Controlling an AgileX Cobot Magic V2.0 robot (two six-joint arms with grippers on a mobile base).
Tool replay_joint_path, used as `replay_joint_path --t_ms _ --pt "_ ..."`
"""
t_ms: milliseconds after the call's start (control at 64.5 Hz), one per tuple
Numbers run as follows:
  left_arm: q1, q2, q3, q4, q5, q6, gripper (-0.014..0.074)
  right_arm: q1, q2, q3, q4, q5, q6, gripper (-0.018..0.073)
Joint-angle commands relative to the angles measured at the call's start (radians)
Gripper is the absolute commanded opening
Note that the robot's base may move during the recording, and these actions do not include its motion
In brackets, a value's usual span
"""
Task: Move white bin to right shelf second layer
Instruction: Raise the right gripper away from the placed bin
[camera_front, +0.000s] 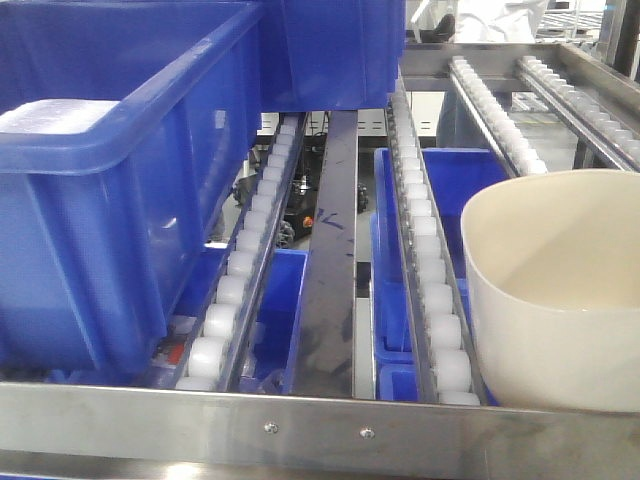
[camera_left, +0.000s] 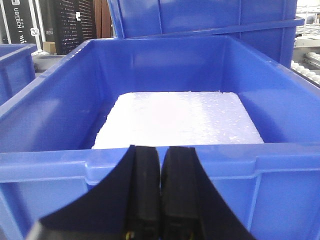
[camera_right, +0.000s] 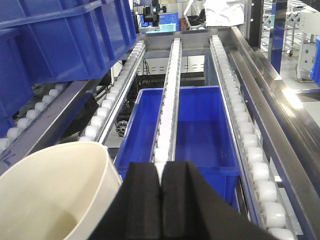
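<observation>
The white bin (camera_front: 560, 290) is a glossy cream tub standing at the right front of the sloped roller shelf level (camera_front: 430, 270), behind the riveted steel front rail (camera_front: 300, 420). In the right wrist view the bin (camera_right: 50, 195) sits at the lower left, just left of my right gripper (camera_right: 161, 167). That gripper is shut and empty, beside the bin's rim and over a roller track. My left gripper (camera_left: 160, 150) is shut and empty, close in front of the near wall of a blue crate (camera_left: 160, 65). Neither gripper shows in the front view.
The large blue crate (camera_front: 110, 200) holding a white foam slab (camera_left: 180, 117) fills the shelf's left side, with another blue crate behind it. A blue crate (camera_right: 195, 125) sits on the level below, seen between the roller tracks (camera_right: 235, 100). A steel side rail (camera_right: 280, 100) runs along the right.
</observation>
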Motion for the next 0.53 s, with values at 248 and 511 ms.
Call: replay_joint_path --t_ms 248,511 --pt "0.0 -0.013 0.033 -0.005 -0.087 -0.007 0.0085 -0.004 -0.02 -0.017 -0.002 -0.094 -0.002 0.0048" --pt "0.0 -0.013 0.033 -0.005 -0.087 -0.007 0.0085 -0.004 -0.02 -0.017 -0.002 -0.094 -0.002 0.0048"
